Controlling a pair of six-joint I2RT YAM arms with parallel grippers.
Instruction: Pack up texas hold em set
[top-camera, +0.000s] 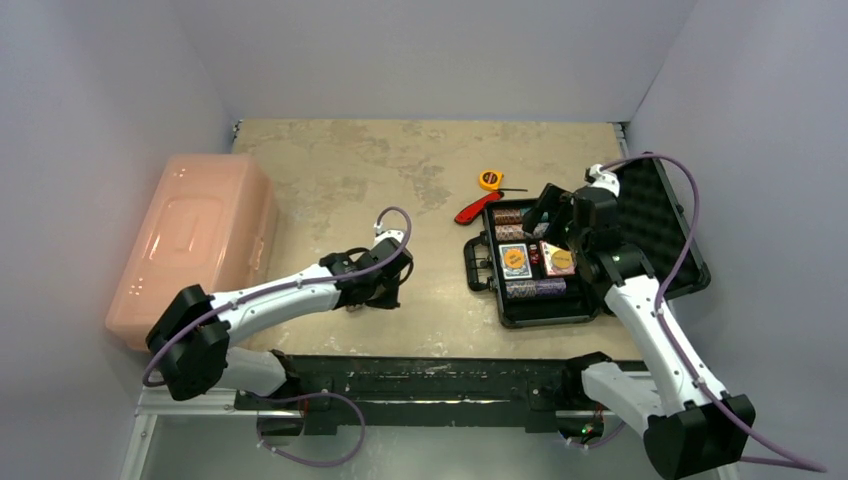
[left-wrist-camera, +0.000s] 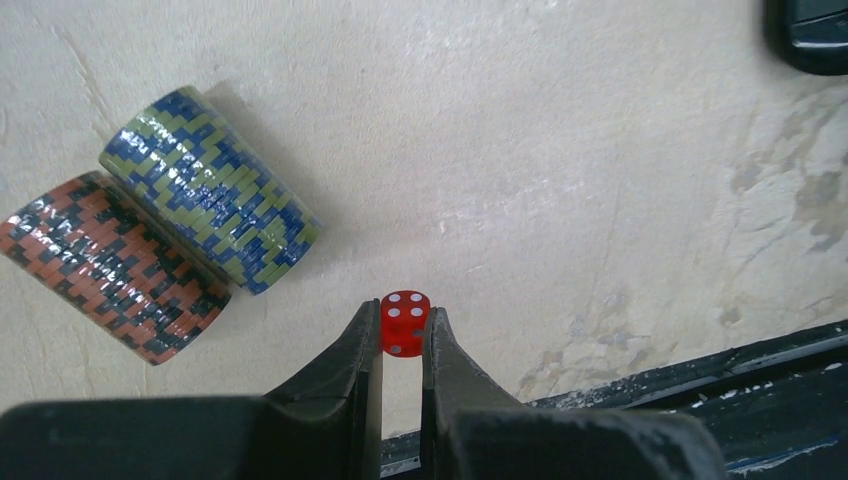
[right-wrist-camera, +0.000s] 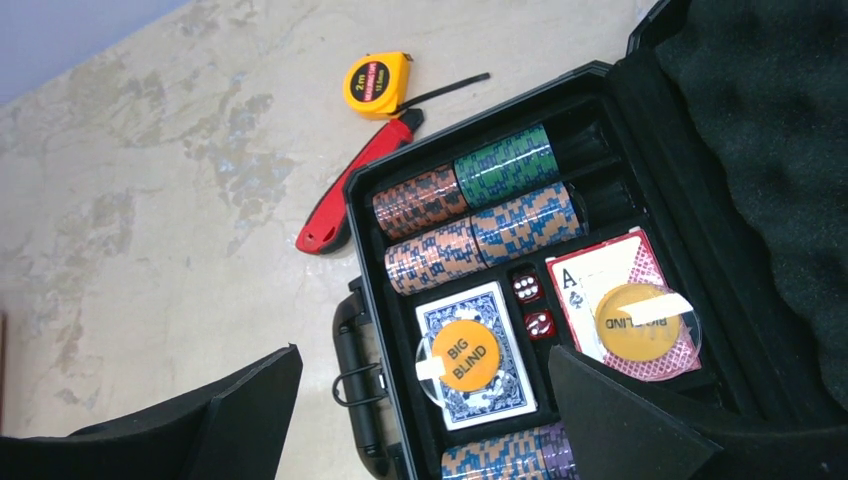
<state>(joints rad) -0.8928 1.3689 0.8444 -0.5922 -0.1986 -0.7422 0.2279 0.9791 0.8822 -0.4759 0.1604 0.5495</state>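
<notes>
the left pincer (left-wrist-camera: 401, 345) is clenched on a small red die (left-wrist-camera: 404, 322), pinched right at its fingertips and low against the table (left-wrist-camera: 560, 150); whether the die has lifted clear of the surface cannot be told. ahead of this pincer and off to its left, two chip rolls lie on their sides, touching: a green-and-blue roll (left-wrist-camera: 210, 190) nearer the fingertips and an orange-and-black roll (left-wrist-camera: 110, 265) beyond it. the right pincer (right-wrist-camera: 422, 352) hangs released, spread wide and grasping nothing, directly above the open black case (right-wrist-camera: 365, 250), which sits well apart from the left pincer, off to its right. under the right pincer the case already holds chip rolls, two card decks topped with clear discs, and two red dice (right-wrist-camera: 527, 288) in a small middle pocket. the step in hand looks like collecting the loose die. the next move calls for a steady carry across to the case and a release over that narrow dice pocket; the die is tiny and could slip or bounce. the two loose rolls are not yet packed.
</notes>
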